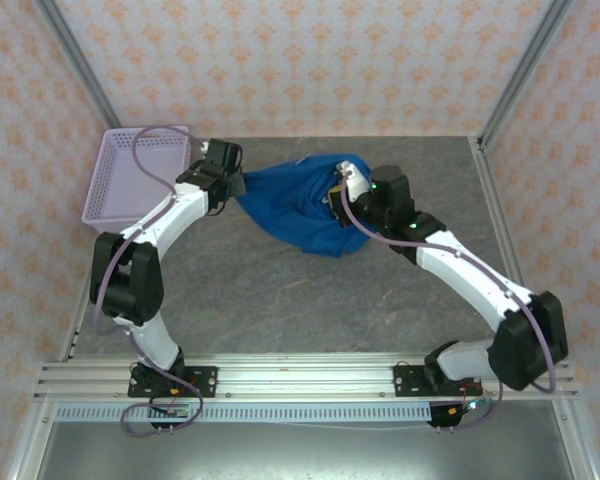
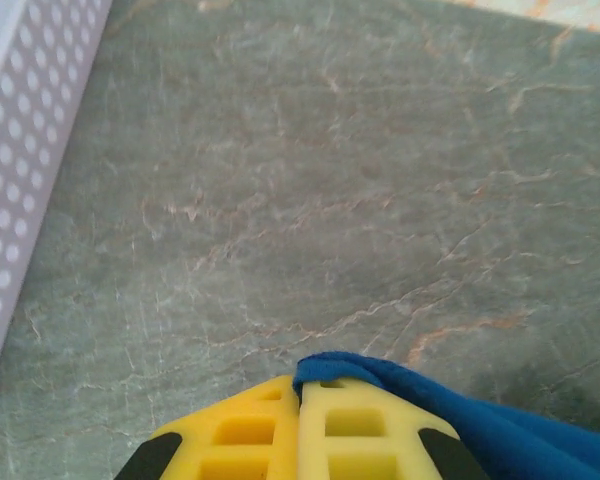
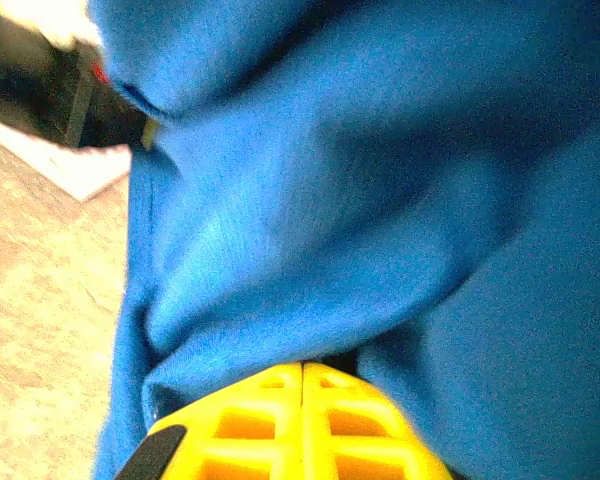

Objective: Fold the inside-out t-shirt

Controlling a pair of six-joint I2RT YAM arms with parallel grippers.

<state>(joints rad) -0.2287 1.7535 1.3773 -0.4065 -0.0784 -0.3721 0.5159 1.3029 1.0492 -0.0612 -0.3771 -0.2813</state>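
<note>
The grey marbled table (image 1: 310, 300) carries everything, with the lavender basket (image 1: 125, 190) at its far left corner. The left arm (image 1: 160, 225) runs along the basket's right side. The right arm (image 1: 460, 270) reaches in from well to the right of the basket.

The shirt (image 1: 290, 200) lies just right of the basket, apart from it, a bunched blue mass strung between the two grippers. Its lower edge sags toward the near side. No lettering or patch can be made out on the cloth that shows.

The left gripper (image 1: 238, 185) sits at the shirt's end nearest the basket, close to the basket's right wall. In the left wrist view its yellow fingers (image 2: 230, 430) are pressed together, and a rolled blue edge of the shirt (image 2: 500, 430) is pinched at their tips, above bare table (image 2: 330, 200). The basket's perforated wall (image 2: 30, 150) stands at the left.

The right gripper (image 1: 335, 195) is at the shirt's far end from the basket. Its fingers (image 3: 250, 420) are also pressed together, with folds of the shirt (image 3: 360, 200) gathered over their tips and nipped between them.
</note>
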